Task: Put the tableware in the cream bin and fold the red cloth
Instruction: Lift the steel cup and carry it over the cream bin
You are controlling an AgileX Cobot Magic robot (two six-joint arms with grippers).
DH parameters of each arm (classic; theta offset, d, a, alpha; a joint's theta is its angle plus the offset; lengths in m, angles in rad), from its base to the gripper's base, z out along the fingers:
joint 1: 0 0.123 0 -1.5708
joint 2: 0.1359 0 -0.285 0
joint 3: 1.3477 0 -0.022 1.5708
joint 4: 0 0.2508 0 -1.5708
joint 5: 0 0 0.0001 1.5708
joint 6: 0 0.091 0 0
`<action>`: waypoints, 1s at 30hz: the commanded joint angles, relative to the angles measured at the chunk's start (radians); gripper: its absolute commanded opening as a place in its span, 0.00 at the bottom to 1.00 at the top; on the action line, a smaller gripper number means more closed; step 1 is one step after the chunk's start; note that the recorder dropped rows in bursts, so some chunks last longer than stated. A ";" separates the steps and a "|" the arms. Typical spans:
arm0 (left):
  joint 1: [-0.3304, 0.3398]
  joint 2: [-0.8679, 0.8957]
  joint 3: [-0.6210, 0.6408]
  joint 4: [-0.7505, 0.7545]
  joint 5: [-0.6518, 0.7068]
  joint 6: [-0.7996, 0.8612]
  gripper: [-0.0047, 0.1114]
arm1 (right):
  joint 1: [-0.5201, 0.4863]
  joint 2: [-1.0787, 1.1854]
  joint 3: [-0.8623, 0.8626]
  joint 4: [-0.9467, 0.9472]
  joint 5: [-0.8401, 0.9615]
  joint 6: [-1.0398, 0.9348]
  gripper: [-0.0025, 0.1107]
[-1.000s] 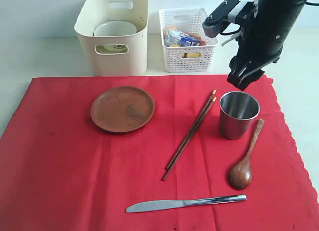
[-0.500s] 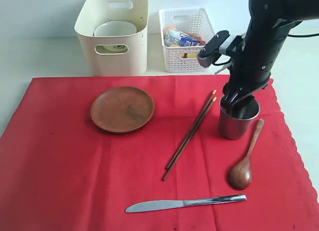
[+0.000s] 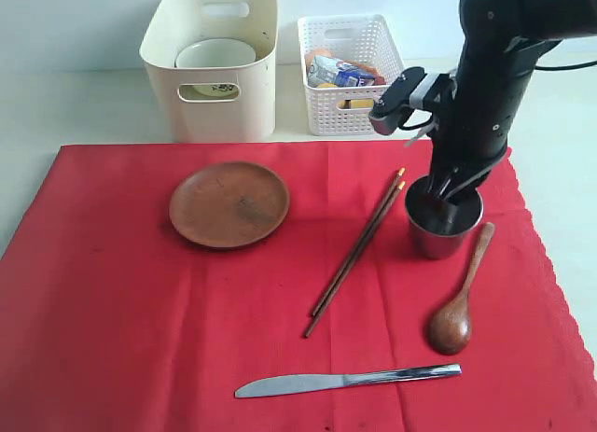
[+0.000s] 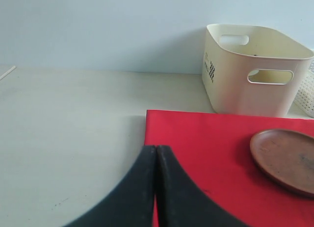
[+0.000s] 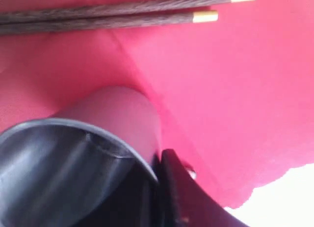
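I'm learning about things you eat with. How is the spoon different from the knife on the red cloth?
The spoon is dark brown wood; the knife is shiny silver metal. The spoon ends in a round scoop, the knife in a flat pointed blade. The spoon lies slanted beside the cup; the knife lies crosswise near the cloth's front edge. Both rest flat on the red cloth, untouched.

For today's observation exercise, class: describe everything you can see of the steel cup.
The steel cup is a plain, handleless tumbler of dull grey metal, slightly tapered. It stands upright on the red cloth, between the chopsticks and wooden spoon. The right hand pinches its rim, one finger inside, one outside.
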 commanded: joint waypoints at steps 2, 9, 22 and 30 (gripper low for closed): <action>0.004 -0.007 -0.001 -0.009 -0.005 0.001 0.06 | -0.008 -0.050 -0.041 -0.013 0.015 0.011 0.02; 0.004 -0.007 -0.001 -0.009 -0.005 -0.001 0.06 | -0.008 -0.121 -0.095 0.046 0.006 0.007 0.02; 0.004 -0.007 -0.001 -0.009 -0.005 -0.001 0.06 | -0.006 -0.141 -0.204 0.413 -0.216 -0.119 0.02; 0.004 -0.007 -0.001 -0.009 -0.005 -0.001 0.06 | -0.001 -0.050 -0.205 0.961 -0.506 -0.534 0.02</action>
